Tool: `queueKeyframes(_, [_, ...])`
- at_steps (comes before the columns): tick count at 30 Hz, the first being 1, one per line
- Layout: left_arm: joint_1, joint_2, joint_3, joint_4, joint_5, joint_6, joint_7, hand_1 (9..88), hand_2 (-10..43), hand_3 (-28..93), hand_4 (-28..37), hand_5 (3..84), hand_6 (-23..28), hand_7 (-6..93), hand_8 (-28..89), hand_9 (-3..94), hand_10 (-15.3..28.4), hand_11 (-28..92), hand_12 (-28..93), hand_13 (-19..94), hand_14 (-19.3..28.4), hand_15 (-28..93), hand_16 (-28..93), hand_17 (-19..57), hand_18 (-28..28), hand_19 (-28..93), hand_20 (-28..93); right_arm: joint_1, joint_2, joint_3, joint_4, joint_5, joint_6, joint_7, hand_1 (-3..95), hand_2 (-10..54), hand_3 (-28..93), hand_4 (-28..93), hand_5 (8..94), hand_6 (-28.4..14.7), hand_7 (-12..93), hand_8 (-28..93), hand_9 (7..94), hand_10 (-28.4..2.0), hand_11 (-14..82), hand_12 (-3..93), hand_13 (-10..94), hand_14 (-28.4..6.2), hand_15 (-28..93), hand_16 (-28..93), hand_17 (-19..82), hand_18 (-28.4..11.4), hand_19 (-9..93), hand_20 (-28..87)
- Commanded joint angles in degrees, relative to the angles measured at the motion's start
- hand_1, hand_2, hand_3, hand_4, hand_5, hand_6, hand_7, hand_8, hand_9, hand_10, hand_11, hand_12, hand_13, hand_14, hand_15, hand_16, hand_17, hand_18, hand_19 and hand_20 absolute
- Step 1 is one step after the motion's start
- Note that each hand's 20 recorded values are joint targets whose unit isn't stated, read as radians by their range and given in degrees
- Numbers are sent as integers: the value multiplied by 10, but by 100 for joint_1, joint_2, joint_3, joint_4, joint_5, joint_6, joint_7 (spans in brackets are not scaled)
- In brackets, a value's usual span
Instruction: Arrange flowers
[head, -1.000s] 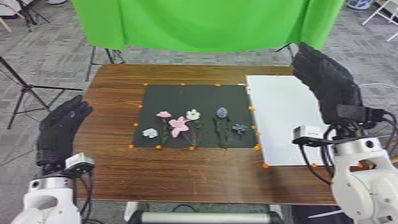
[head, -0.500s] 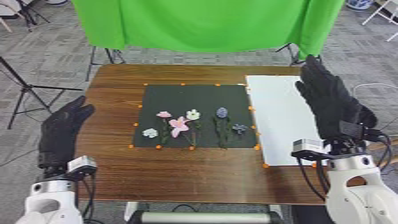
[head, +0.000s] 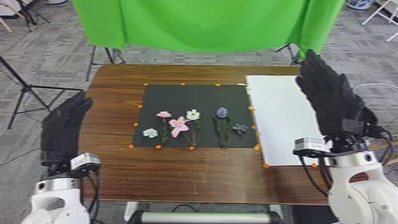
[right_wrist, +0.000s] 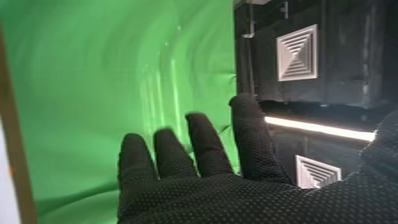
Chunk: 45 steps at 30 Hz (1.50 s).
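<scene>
The flowers lie on a dark square sheet (head: 200, 95), which is flat on the brown wooden surface (head: 169, 175), near its middle. Leftmost is a small white bloom (head: 150, 133), low on the sheet. Just beside it and farther from the robot is a small pink flower (head: 163, 114), and next to that a larger pink flower (head: 179, 124) with spread petals. A white flower (head: 194, 114) sits close to the larger pink one, at about the level of the small pink one. To the right, a little apart, stands out a blue-violet flower spike (head: 221, 112), its green stem running toward the robot's side. Rightmost is a small grey-blue flower (head: 239, 128), near the sheet's right edge. Orange markers dot the edges of the sheet. A white board (head: 280, 110) lies beside it on the right. The left hand (head: 64, 131) is released and holds nothing, its fingers extended, at the left side of the surface. The right hand (head: 336, 100) is also released and empty, at the right side, beside the white board; the right wrist view shows its fingers straight and slightly spread before a green cloth (right_wrist: 98, 75). Both hands are well apart from the flowers.
</scene>
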Motion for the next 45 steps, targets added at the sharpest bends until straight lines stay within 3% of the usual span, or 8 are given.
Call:
queueKeyframes(1, [89,-213,-65,148,-71,-309,88,204,-94,723,-283,542,-2,137,-85,472,121,160,99,323,128,124,1,46,71,12,155,146,146,-347,-155,-70,189,-257,-26,-13,729,-262,314,13,43,-73,291,-109,8,72,182,-102,-89,236,69,-110,22,210])
queueKeyframes(4, [144,-267,-158,167,-43,-515,47,208,-95,722,-283,542,-2,138,-85,467,123,160,100,320,127,120,3,45,70,12,154,144,155,-495,-200,-98,312,-354,-26,-14,732,-257,313,12,44,-72,292,-112,9,71,210,-102,-34,187,101,-122,12,221])
queueKeyframes(7, [-34,-258,-121,181,-34,-393,-93,210,-95,723,-283,540,-4,141,-85,464,122,161,100,320,126,117,5,47,75,12,154,332,22,-489,-45,-74,120,-187,-26,-16,736,-246,311,11,47,-74,293,-116,10,71,235,-106,17,138,112,-134,23,214])
queueKeyframes(8, [23,-131,160,-18,-28,28,12,214,-95,724,-282,539,-4,142,-86,464,121,160,100,320,126,117,6,47,76,12,154,303,-104,-157,76,48,-295,-106,-26,-16,738,-246,311,10,47,-73,298,-118,11,71,239,-107,23,133,117,-136,21,214])
queueKeyframes(10, [39,-150,136,-45,-29,35,24,230,-95,725,-282,538,-5,144,-86,464,121,161,100,326,128,122,8,51,80,14,154,279,-101,-133,73,51,-399,-49,-26,-17,739,-246,327,9,51,-73,310,-124,16,74,235,-116,28,128,118,-138,21,216])
queueKeyframes(18, [-34,-165,216,4,-100,-49,40,274,-95,727,-248,531,-6,155,-86,466,120,172,104,343,143,154,6,52,104,43,159,241,-92,-199,48,278,-221,-157,-26,-19,742,-247,222,16,62,-74,381,-112,37,73,241,-122,43,111,117,-143,36,223])
queueKeyframes(37, [-55,-120,181,75,-201,-65,73,277,-95,727,-236,529,-6,162,-89,468,120,176,105,339,146,160,5,52,105,47,156,293,10,-241,90,204,-353,-141,-26,-10,736,-244,607,-53,81,-81,335,-118,22,80,215,-142,36,145,110,-151,50,230])
queueKeyframes(45, [-173,-63,267,131,-202,-105,58,279,-95,725,-235,533,-8,166,-89,468,121,175,104,337,144,158,6,53,104,47,157,328,52,-174,102,331,-476,-110,-26,-10,742,-241,534,-29,74,-79,334,-115,24,81,224,-146,38,157,110,-157,66,237])
